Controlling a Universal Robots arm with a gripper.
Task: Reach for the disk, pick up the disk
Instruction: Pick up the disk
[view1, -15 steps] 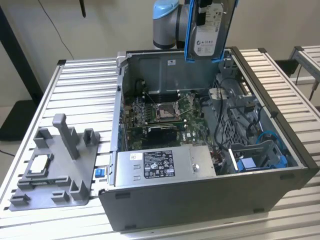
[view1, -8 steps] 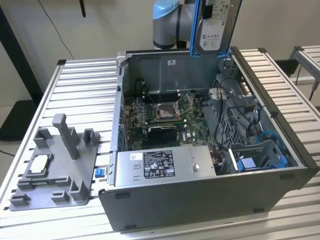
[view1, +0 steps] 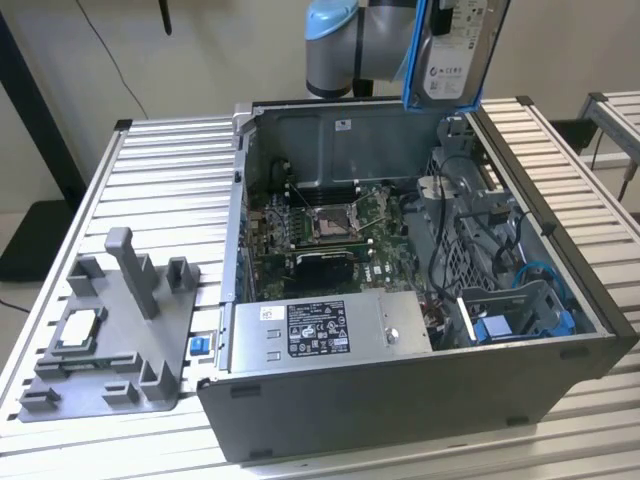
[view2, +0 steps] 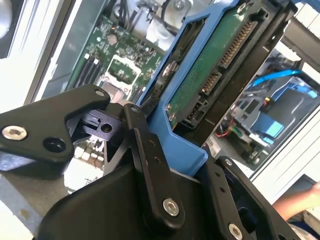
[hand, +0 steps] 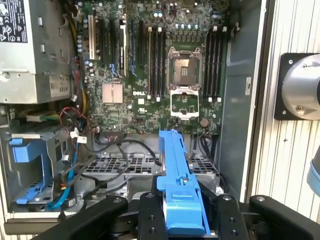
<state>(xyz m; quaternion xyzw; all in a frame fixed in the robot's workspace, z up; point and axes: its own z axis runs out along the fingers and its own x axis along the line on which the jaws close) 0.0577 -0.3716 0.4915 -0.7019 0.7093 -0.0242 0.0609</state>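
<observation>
The hand (view2: 172, 165) pinches the disk (view1: 450, 50) by its blue frame, high above the open computer case (view1: 560, 300), at 12 o'clock. If the frame slips, the disk can fall onto the motherboard (hand: 150, 65).

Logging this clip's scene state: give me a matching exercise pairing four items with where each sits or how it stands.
Things:
1. disk
2. gripper
3. grey fixture
4. power supply

States:
A. on the table, at the exterior view's left of the case
B. shut on the blue frame
C. inside the case, along its near wall
D. held above the open case

Pairs: 1-D, 2-B, 3-A, 4-C
</observation>
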